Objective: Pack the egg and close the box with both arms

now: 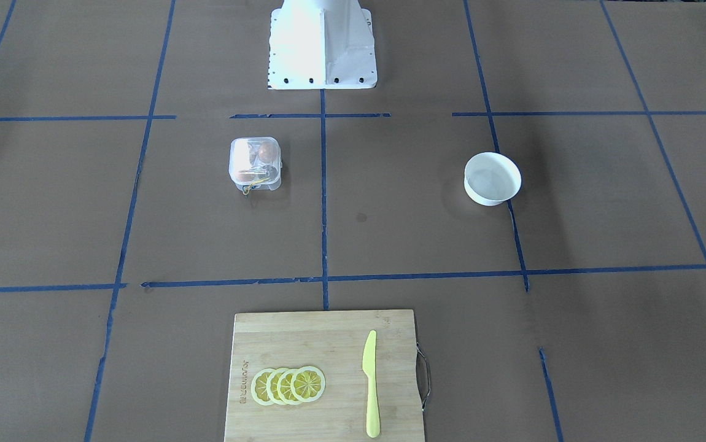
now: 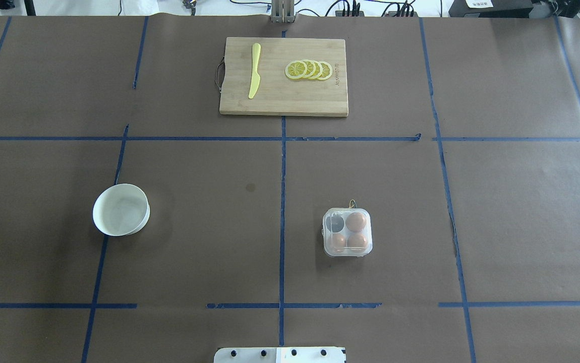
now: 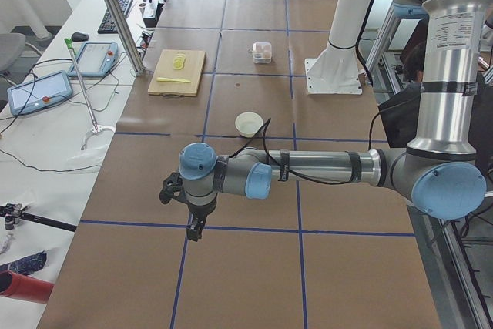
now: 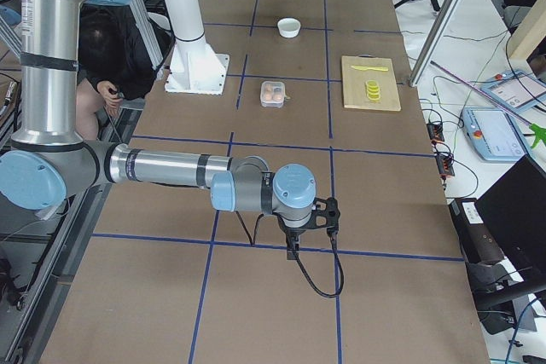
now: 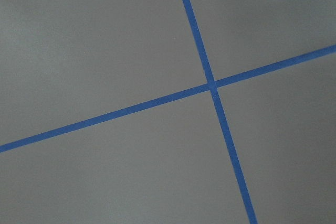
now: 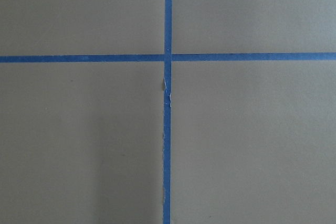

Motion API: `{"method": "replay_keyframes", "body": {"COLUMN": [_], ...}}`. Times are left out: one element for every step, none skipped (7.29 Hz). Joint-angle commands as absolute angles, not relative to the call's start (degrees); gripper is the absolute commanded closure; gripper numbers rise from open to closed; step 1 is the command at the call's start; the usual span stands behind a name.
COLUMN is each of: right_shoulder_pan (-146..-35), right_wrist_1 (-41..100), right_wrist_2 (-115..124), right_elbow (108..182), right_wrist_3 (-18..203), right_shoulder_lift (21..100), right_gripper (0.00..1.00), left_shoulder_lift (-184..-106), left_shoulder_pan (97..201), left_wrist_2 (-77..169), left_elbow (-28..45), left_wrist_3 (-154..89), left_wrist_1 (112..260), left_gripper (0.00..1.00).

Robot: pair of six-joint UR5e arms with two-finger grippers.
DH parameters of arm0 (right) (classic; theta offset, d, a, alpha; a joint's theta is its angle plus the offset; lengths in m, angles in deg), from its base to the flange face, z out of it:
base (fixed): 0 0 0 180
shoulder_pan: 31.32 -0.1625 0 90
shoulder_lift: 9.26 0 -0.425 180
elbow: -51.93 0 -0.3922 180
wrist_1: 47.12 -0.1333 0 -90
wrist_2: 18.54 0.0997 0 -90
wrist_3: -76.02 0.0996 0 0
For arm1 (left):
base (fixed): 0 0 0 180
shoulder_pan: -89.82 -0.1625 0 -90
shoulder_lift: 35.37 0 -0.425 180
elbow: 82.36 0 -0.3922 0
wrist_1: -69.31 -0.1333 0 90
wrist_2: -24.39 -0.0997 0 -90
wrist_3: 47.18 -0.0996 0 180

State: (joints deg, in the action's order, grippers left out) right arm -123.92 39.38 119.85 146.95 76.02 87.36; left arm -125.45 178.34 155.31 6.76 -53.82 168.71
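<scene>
Egg carton (image 2: 346, 239) clear glossy plastic; worktop (image 2: 194, 252) matt brown paper; cutting board (image 2: 290, 98) smooth wood; bowl (image 2: 121, 209) smooth matt white.

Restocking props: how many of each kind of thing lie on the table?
Orange-brown eggs: 3
Clear plastic egg carton: 1
Yellow lemon slices: 4
Yellow plastic knife: 1
Wooden cutting board: 1
Round white bowl: 1
Total: 11

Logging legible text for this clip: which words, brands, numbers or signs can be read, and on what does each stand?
Cutting board: brand mark along one short edge, too blurred to read.
Left arm: printed label on its upright tube, too small to read.
Box, bowl: no text visible.
</scene>
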Motion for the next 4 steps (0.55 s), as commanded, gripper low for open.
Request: {"method": "replay_keyframes", "body": {"right_shoulder_pan": [-124.0, -124.0, -124.0, -124.0], "right_wrist_1": [39.4, 39.4, 39.4, 39.3], "right_wrist_2": [120.5, 120.5, 120.4, 120.4], "right_elbow": [146.8, 146.8, 146.8, 146.8], "right_wrist_3": [76.0, 76.0, 76.0, 76.0], "right_shoulder_lift": [87.3, 87.3, 87.2, 87.2], "right_gripper": [0.00, 0.00, 0.00, 0.00], "left_shoulder_lift": [-125.2, -125.2, -125.2, -125.3], "left_shoulder_pan": [178.3, 178.3, 178.3, 178.3], "left_wrist_2": [156.4, 156.4, 156.4, 156.5], "left_elbow": [6.8, 6.9, 6.9, 8.0], "left_wrist_3": [-47.5, -47.4, -47.4, -47.4], "left_wrist_1": [171.8, 171.8, 171.8, 171.6], "left_gripper": [0.00, 0.00, 0.00, 0.00]}}
